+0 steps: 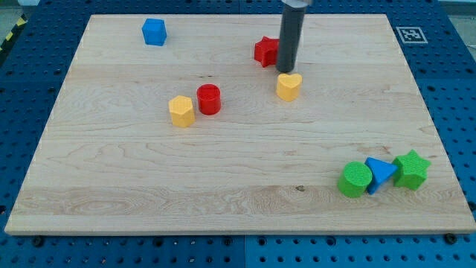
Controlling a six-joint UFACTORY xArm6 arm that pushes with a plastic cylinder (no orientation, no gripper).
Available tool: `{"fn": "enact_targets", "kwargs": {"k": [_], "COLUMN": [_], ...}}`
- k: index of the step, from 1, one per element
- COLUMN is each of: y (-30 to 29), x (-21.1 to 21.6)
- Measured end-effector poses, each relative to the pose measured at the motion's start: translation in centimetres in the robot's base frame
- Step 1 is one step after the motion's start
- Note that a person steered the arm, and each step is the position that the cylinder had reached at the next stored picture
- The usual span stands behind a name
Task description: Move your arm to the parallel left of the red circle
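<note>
The red circle block [209, 98] stands left of the board's middle, touching a yellow hexagon block [181, 111] at its lower left. My tip [287, 71] is well to the right of the red circle and a little higher in the view. It sits just above a yellow heart block [289, 86] and right beside a red star block [265, 51], which the rod partly hides.
A blue cube [154, 31] sits near the top left of the wooden board [111, 186]. At the bottom right a green cylinder [355, 179], a blue triangle [380, 173] and a green star [411, 169] cluster together.
</note>
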State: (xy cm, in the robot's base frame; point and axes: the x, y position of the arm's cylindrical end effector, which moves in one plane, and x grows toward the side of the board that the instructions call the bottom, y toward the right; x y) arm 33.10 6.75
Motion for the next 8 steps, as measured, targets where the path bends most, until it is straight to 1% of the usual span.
{"fn": "enact_targets", "kwargs": {"k": [1, 2, 3, 4, 5, 8], "y": [-1.3, -1.3, -1.3, -3.7, -5.4, -5.4], "x": [-3.7, -5.5, -2.1, -0.4, -0.4, -0.4]}}
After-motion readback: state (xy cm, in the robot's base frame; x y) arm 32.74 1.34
